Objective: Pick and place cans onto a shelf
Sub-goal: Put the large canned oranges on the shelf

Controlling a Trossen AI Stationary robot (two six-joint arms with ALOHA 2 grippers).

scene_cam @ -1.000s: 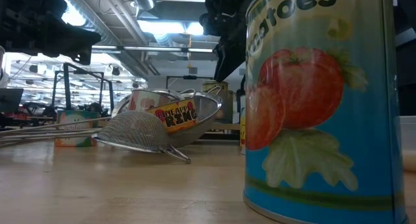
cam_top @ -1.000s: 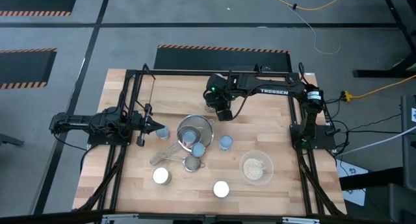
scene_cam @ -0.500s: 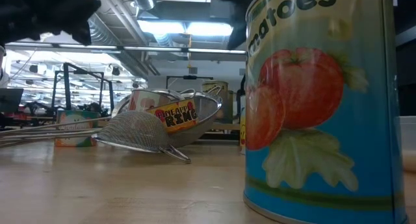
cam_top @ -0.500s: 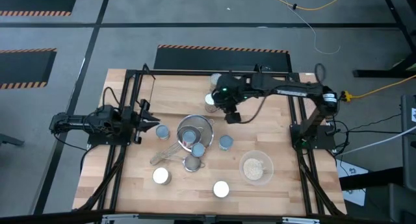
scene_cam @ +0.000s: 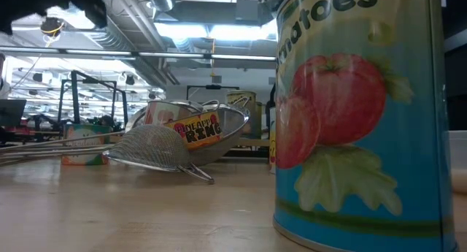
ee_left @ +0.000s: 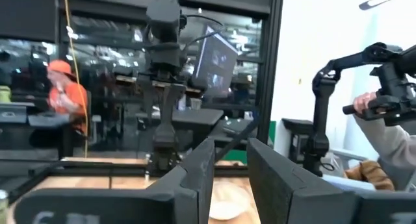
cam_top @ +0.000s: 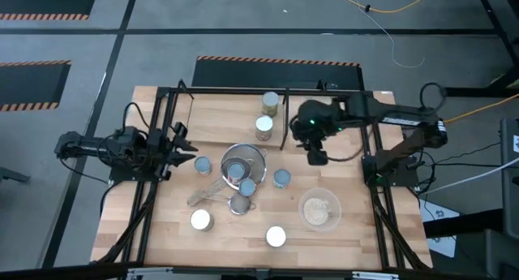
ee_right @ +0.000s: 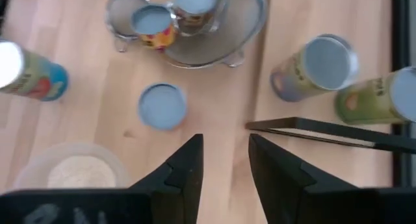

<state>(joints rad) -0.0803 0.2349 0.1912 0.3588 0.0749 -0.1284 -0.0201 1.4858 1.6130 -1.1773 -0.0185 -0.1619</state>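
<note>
Now, the blue-topped can (cam_top: 281,178) stands upright on the table, right of the strainers (cam_top: 243,168), just near-left of the right gripper (cam_top: 315,157), which hovers above with jaws parted and empty. Its axis runs straight up. Two cans (cam_top: 270,102) already stand by the shelf (cam_top: 280,126). Left gripper (cam_top: 180,157), spread, waits beside another can (cam_top: 202,165).

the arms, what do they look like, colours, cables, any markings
Both arms are dark, nearly black, built from slim jointed links. The right arm has a small green light near its wrist and black cable looping at its base. The left arm is the same dark build with black cabling. Each gripper has two flat, dark, angular fingers, as on the right gripper and the left gripper.
</note>
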